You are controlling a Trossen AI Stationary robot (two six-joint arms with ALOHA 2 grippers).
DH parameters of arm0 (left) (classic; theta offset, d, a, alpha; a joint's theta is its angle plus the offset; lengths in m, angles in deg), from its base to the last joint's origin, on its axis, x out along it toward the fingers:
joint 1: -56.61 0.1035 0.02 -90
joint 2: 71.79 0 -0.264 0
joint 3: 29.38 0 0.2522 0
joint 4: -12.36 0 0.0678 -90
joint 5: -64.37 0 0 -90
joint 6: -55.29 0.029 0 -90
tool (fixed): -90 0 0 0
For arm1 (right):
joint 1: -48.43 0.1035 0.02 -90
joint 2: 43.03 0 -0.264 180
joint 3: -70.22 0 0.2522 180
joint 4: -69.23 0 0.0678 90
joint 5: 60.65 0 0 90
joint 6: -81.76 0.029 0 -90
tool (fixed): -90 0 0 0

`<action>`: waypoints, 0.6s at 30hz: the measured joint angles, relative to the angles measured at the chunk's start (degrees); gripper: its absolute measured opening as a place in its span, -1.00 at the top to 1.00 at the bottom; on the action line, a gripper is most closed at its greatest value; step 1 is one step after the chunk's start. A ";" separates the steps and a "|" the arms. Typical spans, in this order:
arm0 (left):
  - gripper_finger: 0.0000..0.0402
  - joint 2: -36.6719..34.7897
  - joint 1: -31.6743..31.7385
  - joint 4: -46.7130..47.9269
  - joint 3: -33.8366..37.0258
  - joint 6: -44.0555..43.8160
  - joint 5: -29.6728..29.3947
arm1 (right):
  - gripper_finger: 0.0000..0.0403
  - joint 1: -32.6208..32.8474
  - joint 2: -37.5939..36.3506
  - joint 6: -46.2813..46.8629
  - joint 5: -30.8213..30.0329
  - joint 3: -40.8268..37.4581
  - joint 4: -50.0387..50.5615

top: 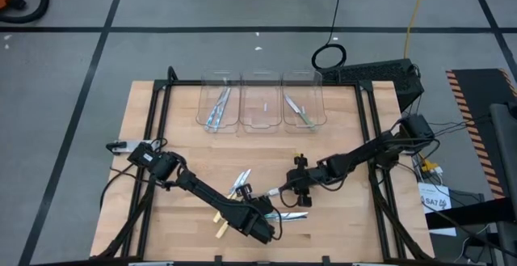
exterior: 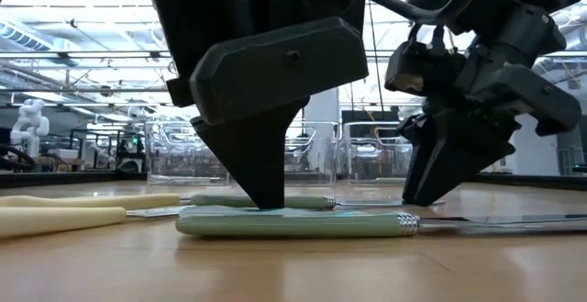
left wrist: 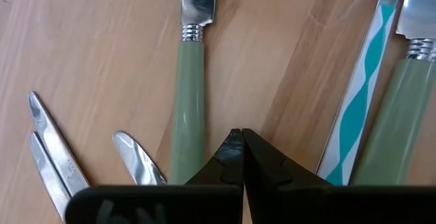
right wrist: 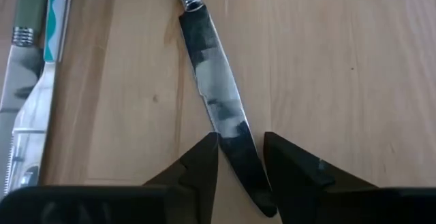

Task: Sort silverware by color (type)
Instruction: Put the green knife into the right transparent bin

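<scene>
The green-handled knife (right wrist: 214,108) lies flat on the desk near the middle of its front edge, with its long axis running roughly along that edge: handle toward the left arm, blade toward the right arm. The right gripper (right wrist: 240,161) is the nearer one to the blade end. Its jaws stand partly open and straddle the blade close to the tip, 1 finger on each side, so the blade passes lengthwise through the gap; they have hold of nothing that I can see. In my judgement the coming move turns on this: the blade runs along the gap, not across it, so closing would pinch the thin blade by its edges.

The left gripper (left wrist: 240,157) has its jaws fully shut, tip down on the desk just beside the knife's green handle (left wrist: 187,108), gripping nothing. A second green-handled piece (left wrist: 395,108) and a teal-and-white patterned one (left wrist: 361,101) lie just to the other side of that tip.

3 clear bins (top: 260,100) stand along the back edge, well apart from both arms; the 2 outer ones already hold utensils.
</scene>
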 joint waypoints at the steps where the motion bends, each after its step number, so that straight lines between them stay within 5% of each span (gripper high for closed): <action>1: 0.99 -0.02 -0.04 0.00 0.00 0.06 0.00 | 0.43 -0.02 0.43 -0.01 0.01 0.01 -0.08; 18: 0.92 -0.95 -0.08 5.09 -3.49 -1.14 -1.82 | 0.87 -0.33 0.49 -2.12 1.96 -0.04 0.63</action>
